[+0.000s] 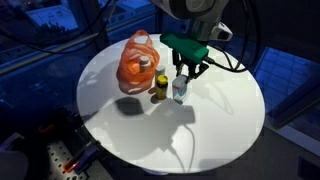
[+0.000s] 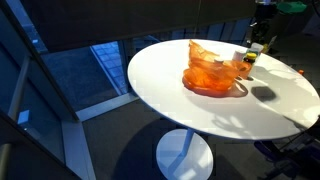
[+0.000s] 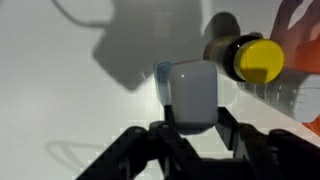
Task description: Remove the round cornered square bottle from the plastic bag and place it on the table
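The round-cornered square bottle (image 1: pixel 179 90) has a pale cap and clear body. It stands on the round white table (image 1: pixel 230 115) beside the orange plastic bag (image 1: pixel 137 60). In the wrist view the bottle (image 3: pixel 192 92) sits between my two black fingers, which press its sides. My gripper (image 1: pixel 191 73) comes down on it from above and is shut on it. In an exterior view the bag (image 2: pixel 212 68) lies crumpled on the table, with my gripper (image 2: pixel 262 35) at the far right edge.
A dark bottle with a yellow cap (image 1: pixel 159 87) stands right next to the square bottle, between it and the bag; it also shows in the wrist view (image 3: pixel 248 58). Cables hang from my arm.
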Robot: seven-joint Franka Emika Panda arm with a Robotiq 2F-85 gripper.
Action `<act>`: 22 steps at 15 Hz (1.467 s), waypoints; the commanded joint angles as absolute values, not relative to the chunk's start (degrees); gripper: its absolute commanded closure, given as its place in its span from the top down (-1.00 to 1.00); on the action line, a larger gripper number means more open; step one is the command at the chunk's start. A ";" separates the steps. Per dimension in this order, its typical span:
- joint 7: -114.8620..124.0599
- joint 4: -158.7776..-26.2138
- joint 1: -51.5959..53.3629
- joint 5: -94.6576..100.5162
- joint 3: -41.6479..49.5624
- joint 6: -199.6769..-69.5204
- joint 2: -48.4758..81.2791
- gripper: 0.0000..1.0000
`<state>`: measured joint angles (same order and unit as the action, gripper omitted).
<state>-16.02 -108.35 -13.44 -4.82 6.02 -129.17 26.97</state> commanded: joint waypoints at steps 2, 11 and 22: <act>-19.30 -107.55 -15.77 -7.97 4.09 -128.71 28.00 -0.57; -22.99 -107.62 -17.40 -11.10 2.62 -129.68 29.24 -0.57; -23.65 -107.82 -17.76 -11.03 1.85 -132.14 30.42 0.46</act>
<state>-21.59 -108.24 -16.30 -9.62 3.07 -132.01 30.40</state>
